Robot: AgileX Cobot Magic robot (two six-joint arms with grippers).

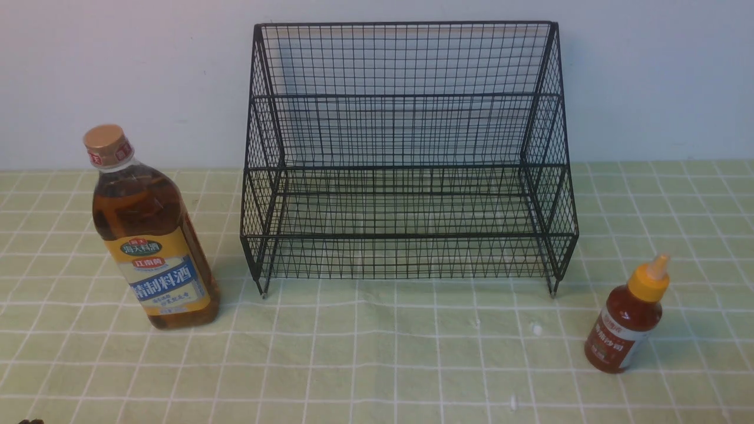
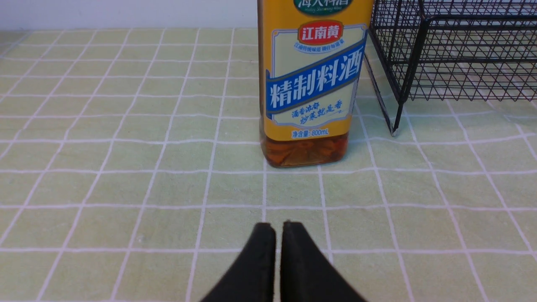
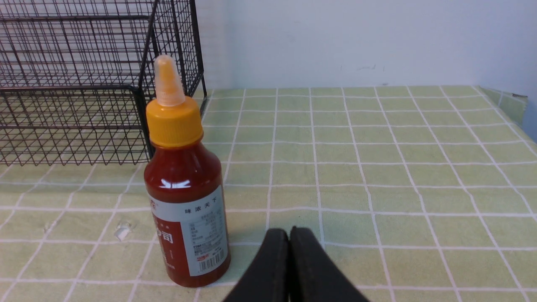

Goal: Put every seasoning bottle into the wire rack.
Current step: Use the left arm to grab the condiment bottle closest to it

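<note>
- left gripper (image 2: 275,226): tips pressed together, clenched on nothing, low over the green checked cloth (image 2: 126,167).
- tall bottle (image 2: 310,84), amber liquid, yellow-blue label: upright on the cloth, straight ahead of the left gripper with a clear gap, not touched, outside the rack.
- wire rack (image 1: 406,159): stands between the two bottles, beyond both grippers, back toward the wall (image 1: 648,76); one front foot just beside the tall bottle.
- small red bottle (image 3: 186,201), yellow nozzle cap: upright on the cloth, near the right gripper, ahead of it and offset toward the rack side, not touching.
- right gripper (image 3: 289,233): tips clenched together, grasping nothing.
</note>
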